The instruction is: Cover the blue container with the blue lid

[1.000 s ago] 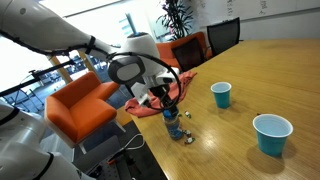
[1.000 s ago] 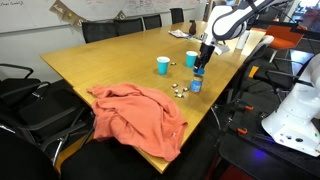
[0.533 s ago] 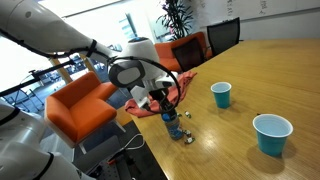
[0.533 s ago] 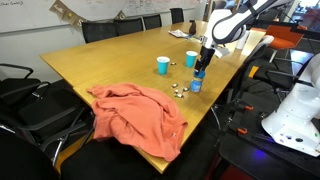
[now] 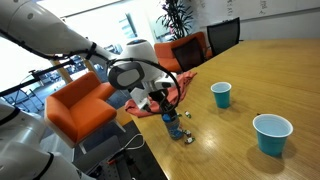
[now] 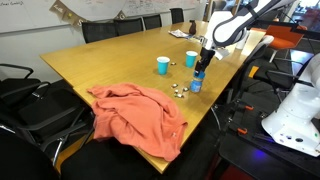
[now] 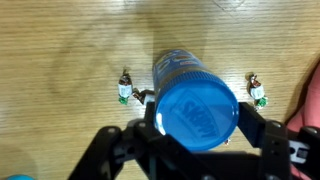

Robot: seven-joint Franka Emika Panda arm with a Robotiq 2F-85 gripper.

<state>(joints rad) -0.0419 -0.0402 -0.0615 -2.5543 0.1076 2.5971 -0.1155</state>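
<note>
- In the wrist view, claw [image 7: 200, 118] clamped on the blue lid [image 7: 200, 105], one finger [image 7: 150, 120] pressed against each side of its rim.
- Directly beneath the lid, the blue container [image 7: 177, 68], upright on the wooden table [image 7: 60, 50]; cannot tell whether the lid is seated or just above the mouth.
- Flanking the container without touching it, two small green-and-white bits [image 7: 124, 92] [image 7: 258, 94], too small to name.
- In both exterior views, claw pointing straight down over the container near the table edge; lid partly hidden there behind the fingers.
- In an exterior view, two teal cups of the same size [image 5: 272, 134], both well apart from the container.
- Orange cloth [image 6: 140, 115] heaped towards a table corner; only an orange sliver at the wrist view's edge.
</note>
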